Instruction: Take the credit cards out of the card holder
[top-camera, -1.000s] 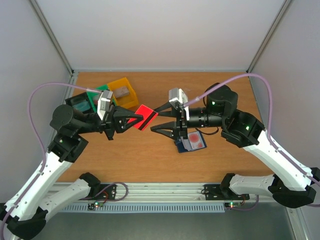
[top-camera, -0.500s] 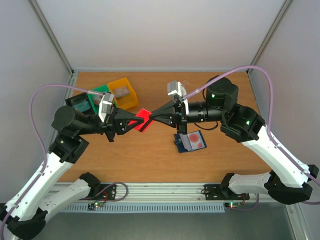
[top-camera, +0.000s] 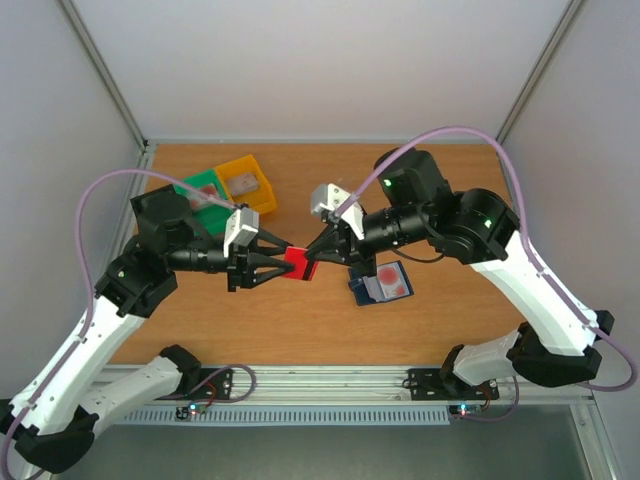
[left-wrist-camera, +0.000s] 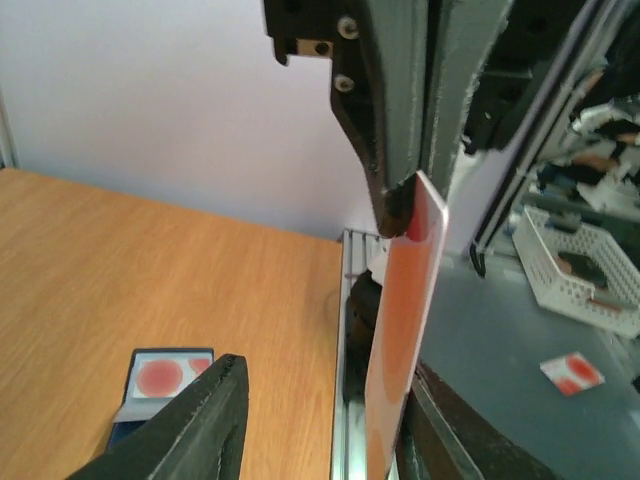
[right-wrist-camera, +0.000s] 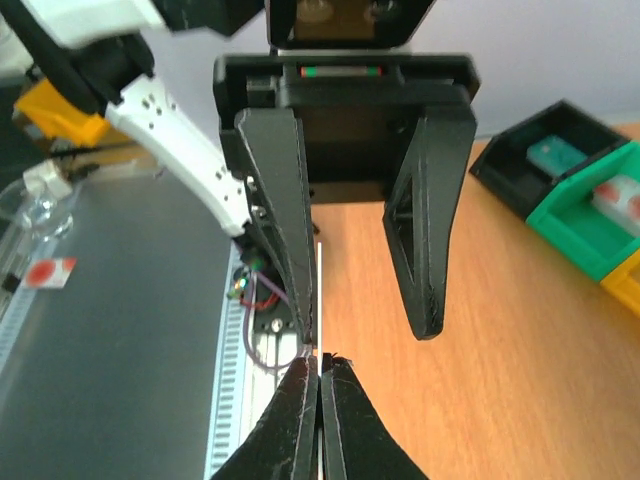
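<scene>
1 red credit card (top-camera: 298, 265) has been handed over mid-air: now pinched by the closed right gripper (top-camera: 310, 262), released by the parted left gripper (top-camera: 285, 264); card holder (top-camera: 360, 291) still loaded.

The red credit card (left-wrist-camera: 405, 330) is thin, smooth plastic with a glossy sheen. The fingers of my right gripper (right-wrist-camera: 320, 365) and my left gripper (top-camera: 284, 263), either side of it, look like matt black plastic. Below the card, the surface (top-camera: 300, 320) is smooth, satin-finished wood grain; right of the card, the card holder (top-camera: 358, 292) looks matt dark blue, its material unclear.
</scene>
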